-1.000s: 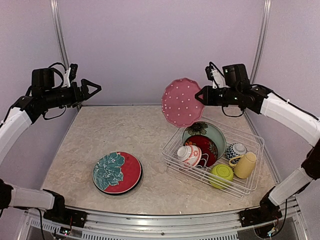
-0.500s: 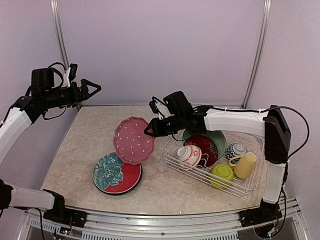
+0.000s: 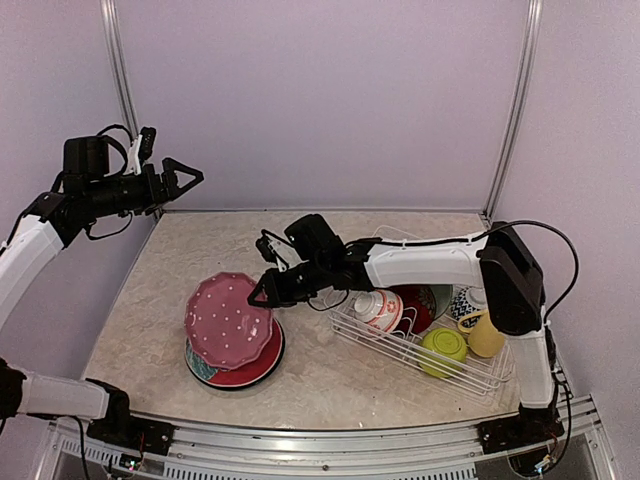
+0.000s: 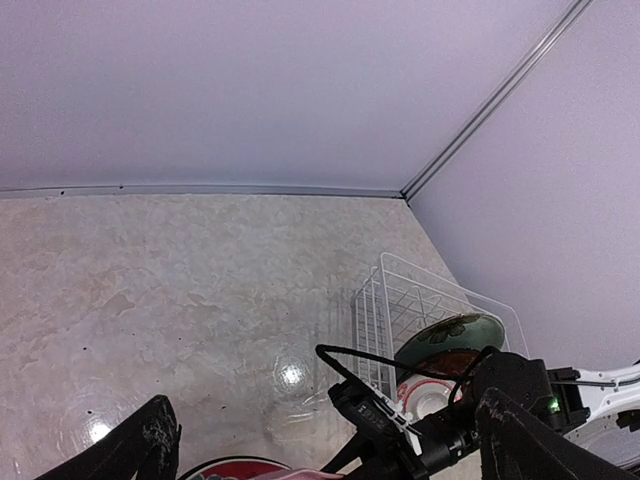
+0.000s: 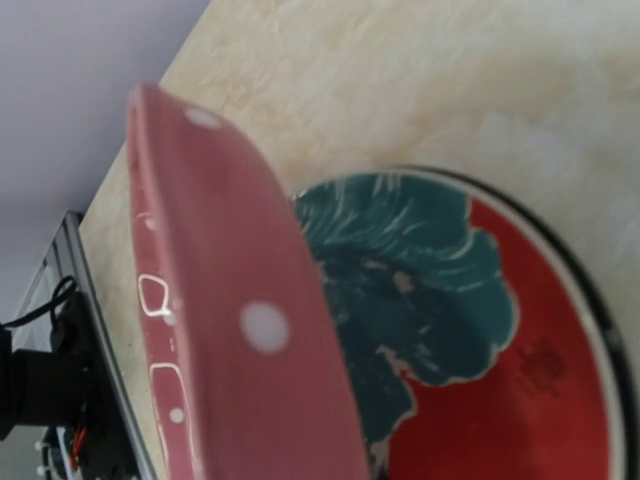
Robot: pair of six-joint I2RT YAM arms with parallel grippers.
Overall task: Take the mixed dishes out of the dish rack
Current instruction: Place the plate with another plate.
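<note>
Pink plate (image 3: 226,320) tilts over the floral plate (image 3: 256,362), 9 o'clock from the rack (image 3: 470,374), for stacking; your right claw (image 3: 259,296) clamps its rim. Your left claw (image 3: 190,175) hangs apart.

Plain pale lilac back wall (image 3: 320,100), evenly lit, meeting a matching left side wall (image 3: 50,70) and right side wall (image 3: 590,100) at slim metal corner strips (image 3: 118,80). Below, a beige marbled tabletop (image 3: 200,260) with two soft glare spots (image 4: 291,375). Ridged aluminium rail (image 3: 330,440) along its near edge.
</note>
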